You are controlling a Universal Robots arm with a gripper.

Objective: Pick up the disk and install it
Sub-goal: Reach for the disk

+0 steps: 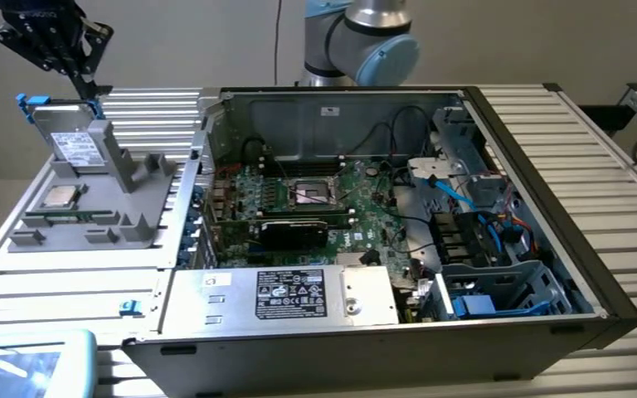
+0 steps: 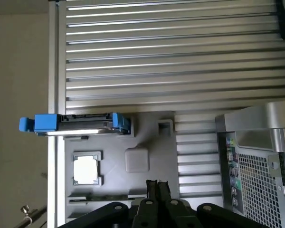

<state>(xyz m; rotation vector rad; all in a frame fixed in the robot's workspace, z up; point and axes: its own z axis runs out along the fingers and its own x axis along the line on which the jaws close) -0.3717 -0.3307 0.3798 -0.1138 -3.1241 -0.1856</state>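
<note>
**Disk (image 1: 72,143), flat silver-grey hard drive in bright blue plastic carrier: on edge, not yet gripped**

Stands upright in moulded grey plastic holder (image 1: 130,178), far corner of slatted aluminium bench (image 1: 75,282), exterior view's left. Black gripper (image 1: 89,85) hangs above, jaws clenched, empty. Judged rigid, dense, shock-sensitive, with slick metal faces. Best taken by the carrier's top edge.

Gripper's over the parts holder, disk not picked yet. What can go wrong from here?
1. The gripper is shut close to the top of the disk; descending like that, it would likely strike the blue carrier rather than straddle it.
2. The disk stands upright in the grey holder with the CPU chip close by; a skewed grasp might tip it or knock the chip.
3. Blue cables cross the open case near the drive cage and may snag.
</note>
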